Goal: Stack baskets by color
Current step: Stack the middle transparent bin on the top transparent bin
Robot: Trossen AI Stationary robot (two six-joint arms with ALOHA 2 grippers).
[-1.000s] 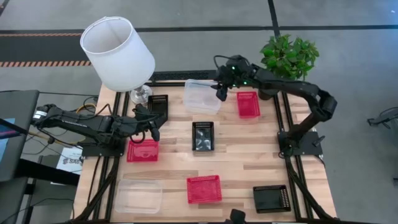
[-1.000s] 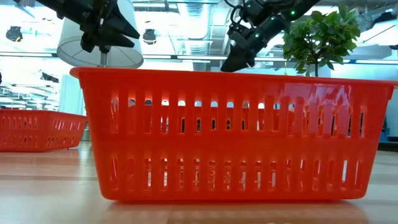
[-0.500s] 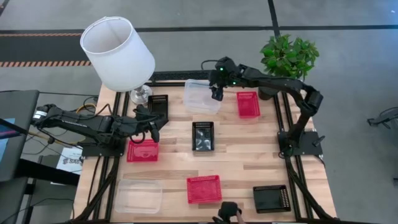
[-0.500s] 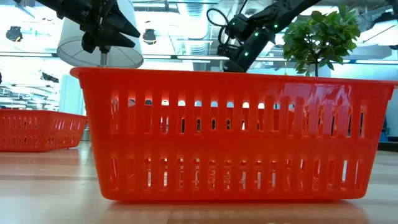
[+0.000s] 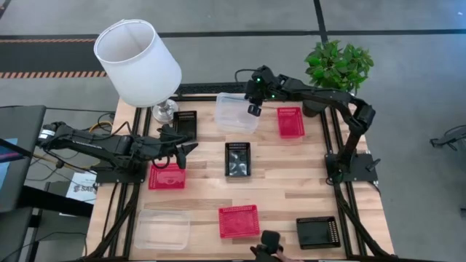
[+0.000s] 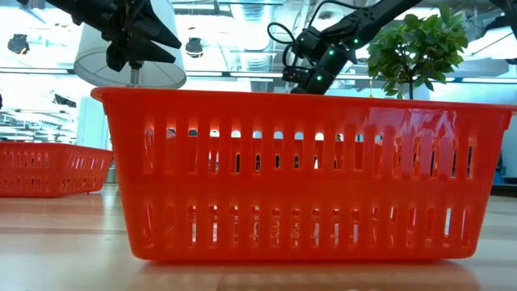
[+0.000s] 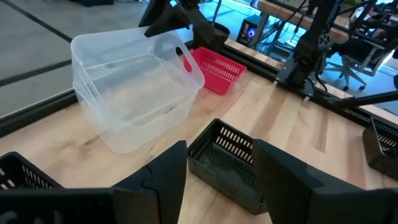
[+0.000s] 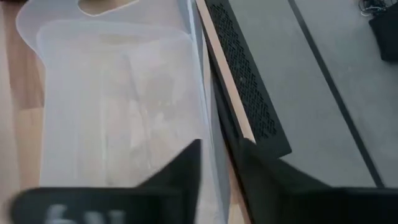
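Closing on the far rim of the clear see-through plastic basket stack [image 5: 237, 111] at the table's back edge, my right gripper [image 5: 252, 109] has its fingers [image 8: 180, 171] straddling the thin wall, which I judge could slip or drag both nested trays; my left gripper [image 5: 186, 149] hovers part-open nearby.

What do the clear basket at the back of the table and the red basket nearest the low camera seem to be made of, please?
The clear basket looks like thin translucent plastic with a frosted, slightly glossy finish: the wood shows through its walls. The red basket appears to be moulded plastic, glossy, with slotted walls that catch highlights.
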